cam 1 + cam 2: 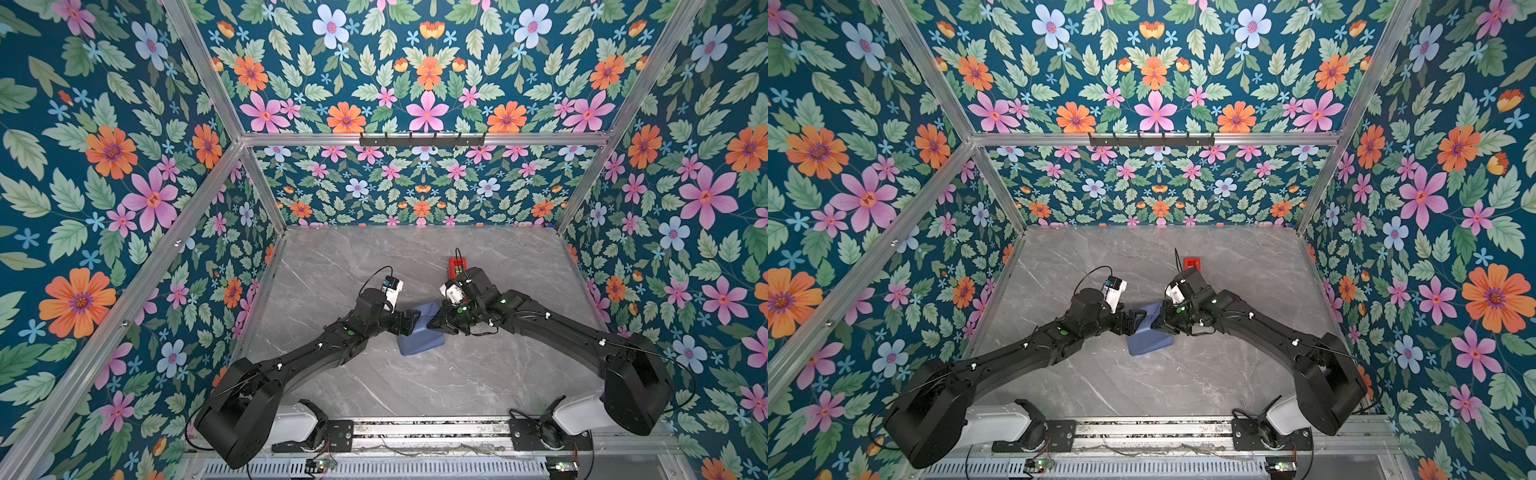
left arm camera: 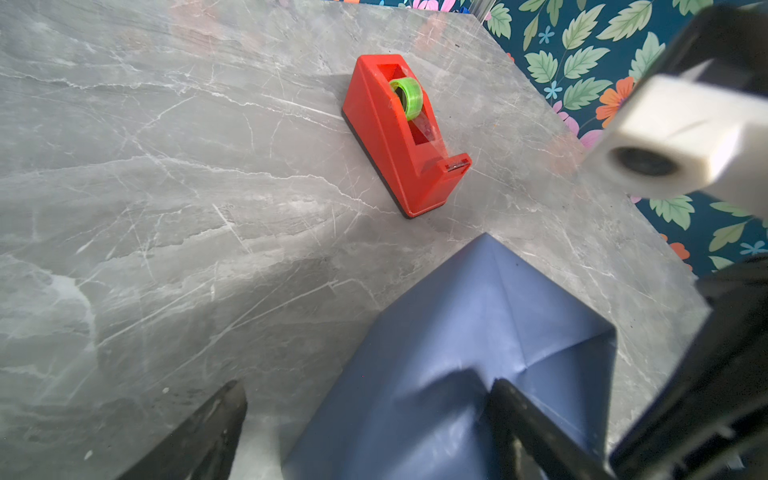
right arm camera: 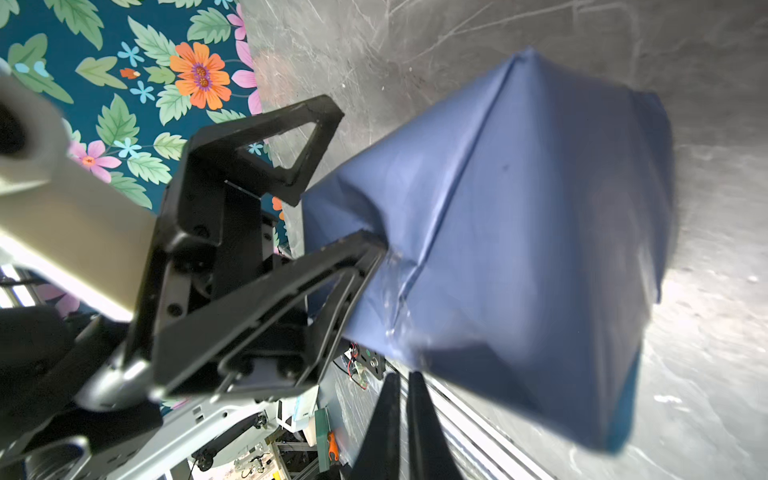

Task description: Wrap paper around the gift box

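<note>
While the paper (image 1: pixel 420 338) is covering most of the gift box (some green is showing), both are sitting on the desk (image 1: pixel 415 386) between the arms. The left pincer (image 3: pixel 336 220) is standing spread, one finger (image 3: pixel 357 257) pressing the folded end. The right pincer (image 3: pixel 403 380) is pressed together, apparently empty. The sheet is probably behaving thin and springy, so holding over firm box edges is looking safest. A red tape dispenser (image 2: pixel 399 137) is standing just beyond the right arm.

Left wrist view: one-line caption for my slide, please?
Open left gripper at the edge of the folded blue paper, red tape dispenser beyond on the marble table.
</note>
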